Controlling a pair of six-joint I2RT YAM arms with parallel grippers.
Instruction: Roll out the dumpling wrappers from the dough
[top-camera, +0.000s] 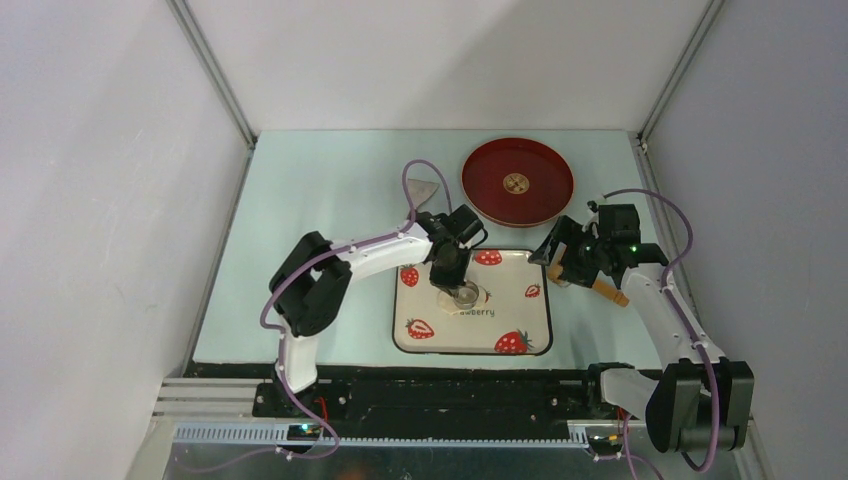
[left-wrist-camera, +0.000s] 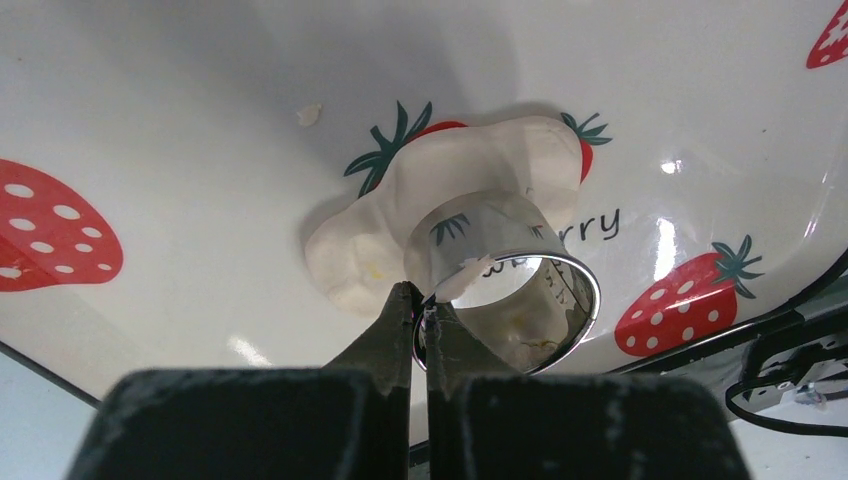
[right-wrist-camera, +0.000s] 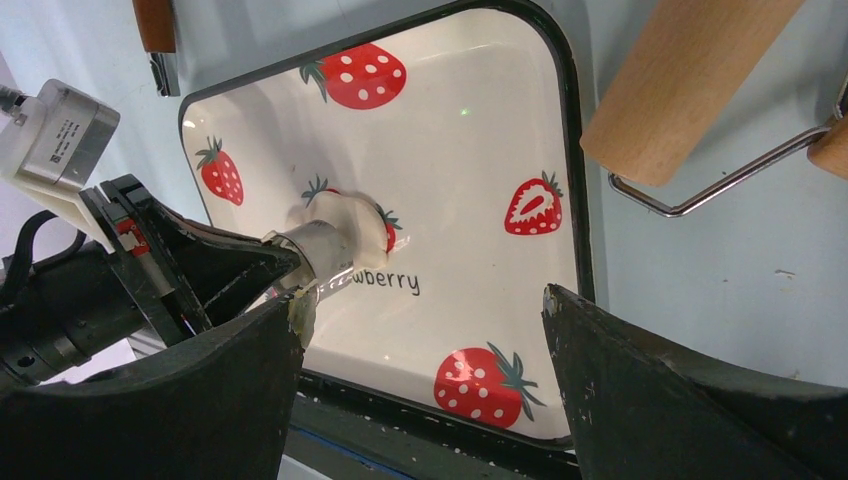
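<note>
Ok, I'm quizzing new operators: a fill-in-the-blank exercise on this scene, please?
The left gripper is shut on the rim of the shiny round metal cutter ring, which stands in the pale cream ____.
That lump lies on the white tray printed with red ____.
The right gripper, near the wooden rolling pin, is ____ and empty.
One small tan emblem is printed on the round ____ plate.
Missing: dough; strawberries; open; red.

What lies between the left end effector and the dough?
The metal cutter ring, pinched by the left end effector, standing on the dough; left wrist view shows it.
</note>
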